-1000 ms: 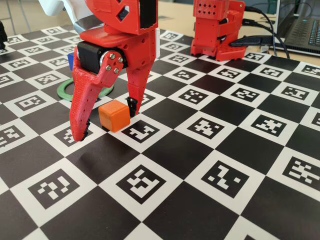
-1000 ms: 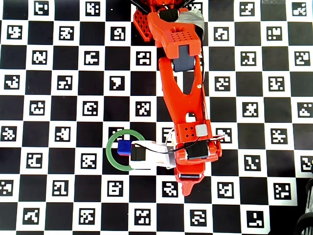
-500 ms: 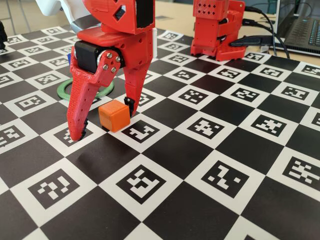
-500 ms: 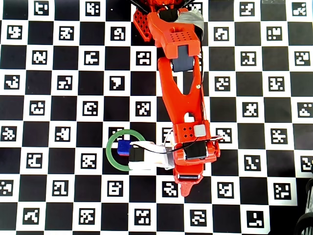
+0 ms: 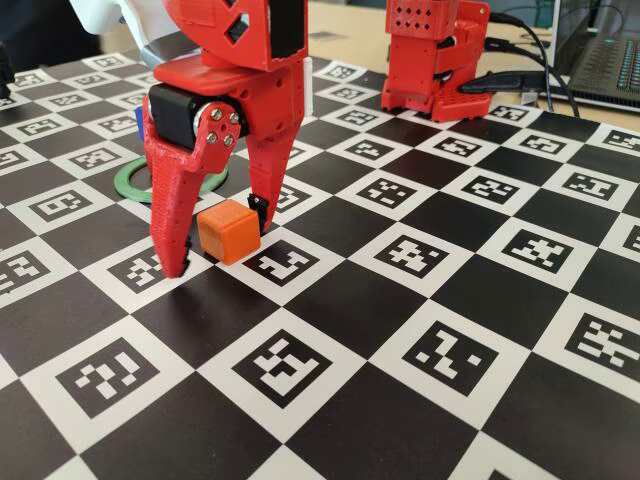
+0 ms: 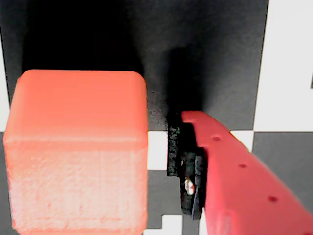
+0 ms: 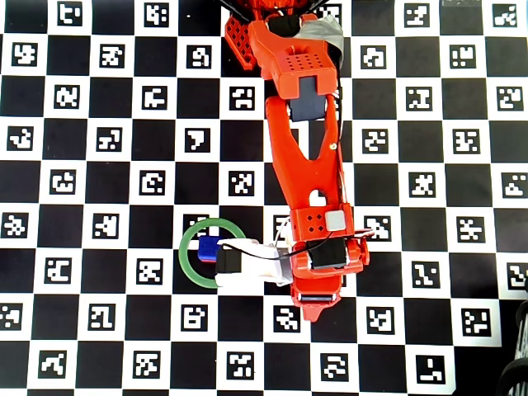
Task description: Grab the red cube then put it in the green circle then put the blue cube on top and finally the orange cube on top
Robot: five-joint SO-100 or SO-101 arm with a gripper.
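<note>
The green circle [image 7: 208, 252] holds the blue cube [image 7: 207, 247]. The end effector [image 5: 222, 243] stands open astride the orange cube [image 5: 228, 230] on the worktop [image 5: 420, 330]; overhead, the arm hides that cube.

The worktop [image 5: 470, 330] is a black-and-white checkerboard with black coded marks in the white squares. The cube [image 5: 228, 230] is orange, the ring [image 5: 135, 187] green, the hand [image 5: 218, 236] red with black tips.

Red 3D-printed arm [image 7: 309, 157], blk motors
</note>
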